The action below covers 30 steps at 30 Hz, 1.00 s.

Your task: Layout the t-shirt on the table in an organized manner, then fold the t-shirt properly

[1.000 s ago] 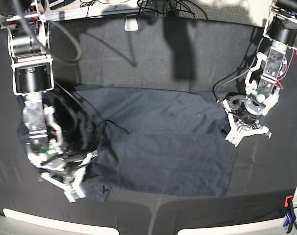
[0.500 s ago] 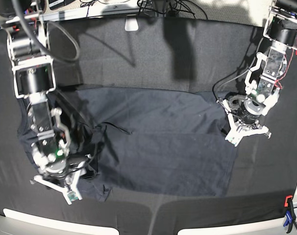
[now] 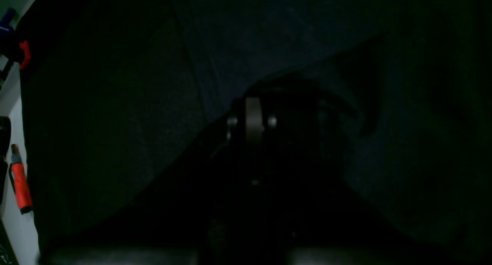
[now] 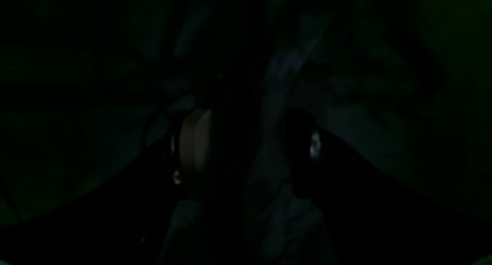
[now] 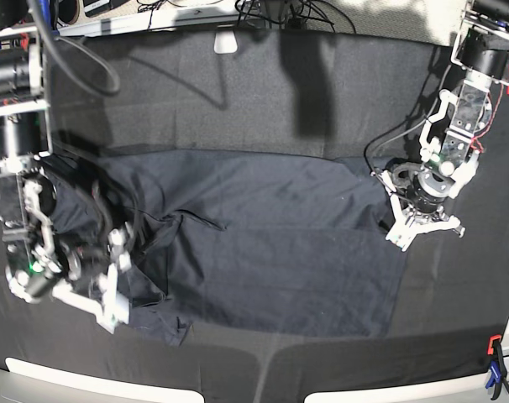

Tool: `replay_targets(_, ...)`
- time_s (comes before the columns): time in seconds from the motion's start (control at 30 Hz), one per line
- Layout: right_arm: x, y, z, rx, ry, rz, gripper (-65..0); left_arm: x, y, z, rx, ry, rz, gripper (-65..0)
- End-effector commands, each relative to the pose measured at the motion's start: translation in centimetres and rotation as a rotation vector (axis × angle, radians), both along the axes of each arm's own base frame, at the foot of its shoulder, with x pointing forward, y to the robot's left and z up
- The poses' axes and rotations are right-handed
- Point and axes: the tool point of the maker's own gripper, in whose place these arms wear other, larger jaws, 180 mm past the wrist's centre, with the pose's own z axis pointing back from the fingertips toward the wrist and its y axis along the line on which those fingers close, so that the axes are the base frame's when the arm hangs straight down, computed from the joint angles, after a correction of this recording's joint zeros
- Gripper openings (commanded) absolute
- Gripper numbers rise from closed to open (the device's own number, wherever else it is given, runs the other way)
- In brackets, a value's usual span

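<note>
Spreading and straightening seem to be the step in hand. Dark navy-grey, soft cotton t-shirt [image 5: 288, 273] lies across the middle of the matte black cloth-covered table [image 5: 456, 302], its body fairly flat but its side under the right arm bunched and creased, with a small flap [image 5: 166, 326] sticking out towards the pale edge. The left pincer [image 5: 399, 233] is pressed together, pinching a fold of the t-shirt near its far side from that bunching. The right pincer [image 4: 248, 142] is spread above the rumpled fabric, with nothing visibly caught between its fingers.

Folding proper looks premature. The next move calls for the right pincer to take a single edge of the rumpled part and draw it outwards, while the left keeps its side anchored. Closing on several layers could drag the crumple along instead of opening it.
</note>
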Motion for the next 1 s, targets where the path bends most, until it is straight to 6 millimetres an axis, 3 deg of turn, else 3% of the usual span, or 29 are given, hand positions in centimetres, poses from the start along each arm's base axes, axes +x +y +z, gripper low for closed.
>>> replay_targets(0.0, 0.2, -0.1, 0.7, 0.000, -0.017, 0.024, -35.5, 1.3, 0.4, 1.9, 0.000, -0.060, 0.006, -65.0)
replay_targets(0.17, -2.4, -0.2, -4.4, -0.013, 0.090, -0.007, -35.5, 1.3, 0.4, 1.9, -0.001, -0.061, 0.005, -65.0)
replay_targets(0.27, -1.5, 0.7, -5.9, 0.022, 0.060, -0.045, -35.5, 1.3, 0.4, 1.9, -0.001, -0.060, 0.006, -65.0)
replay_targets(0.37, -0.8, 2.9, -6.6, 0.075, 0.044, -0.054, -35.5, 1.3, 0.4, 1.9, -0.001, -0.060, 0.006, -65.0)
replay_targets(0.5, 1.0, 6.4, -5.8, 0.121, -0.024, -0.018, -35.5, 1.3, 0.4, 1.9, -0.001, -0.060, 0.006, -65.0)
replay_targets(0.63, 3.6, 8.8, -4.2, 0.141, -0.156, -0.017, -35.5, 1.3, 0.4, 1.9, -0.001, -0.060, 0.006, -65.0)
replay_targets(0.77, 4.9, 10.9, -2.9, 0.150, -0.205, 0.004, -35.5, 1.3, 0.4, 1.9, 0.000, -0.060, 0.006, -65.0)
replay_targets(0.87, 5.1, 11.8, -2.6, 0.167, -0.211, 0.011, -35.5, 1.3, 0.4, 1.9, 0.000, -0.060, 0.006, -65.0)
replay_targets(0.97, 5.2, 11.3, -2.7, 0.144, -0.222, 0.012, -35.5, 1.3, 0.4, 1.8, -0.001, -0.059, 0.006, -65.0)
